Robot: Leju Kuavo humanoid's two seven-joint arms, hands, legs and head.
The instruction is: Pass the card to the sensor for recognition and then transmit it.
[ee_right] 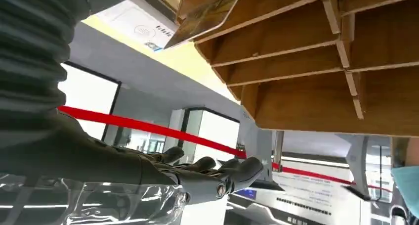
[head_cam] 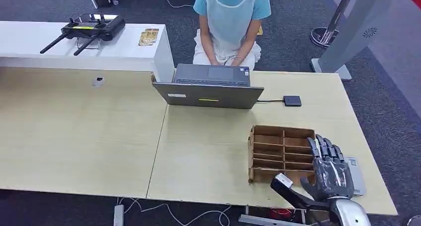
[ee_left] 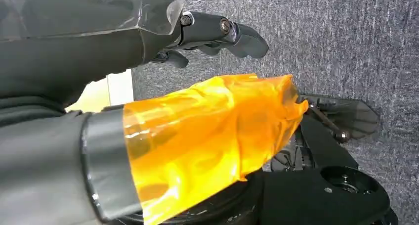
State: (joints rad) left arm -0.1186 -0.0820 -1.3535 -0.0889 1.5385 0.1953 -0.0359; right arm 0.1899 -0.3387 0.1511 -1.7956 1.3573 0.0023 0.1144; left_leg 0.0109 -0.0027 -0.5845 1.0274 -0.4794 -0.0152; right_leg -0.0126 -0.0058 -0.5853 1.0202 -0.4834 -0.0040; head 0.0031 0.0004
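A card [ee_right: 205, 15] leans in a near slot of the wooden divided box [head_cam: 282, 154], not yet picked up, so I judge the task barely begun: grasping it, showing it to the white sensor pad beside the box, and handing it over all remain. My right hand [head_cam: 328, 169] hovers at the box with fingers spread and empty; my left hand [ee_left: 217, 34] hangs over the carpet, fingers loosely curled around nothing.

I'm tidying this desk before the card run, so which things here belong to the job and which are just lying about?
Belongs to the job:
card
wooden divider box
white sensor pad
right hand

Lying about:
laptop
small black box
remote controller
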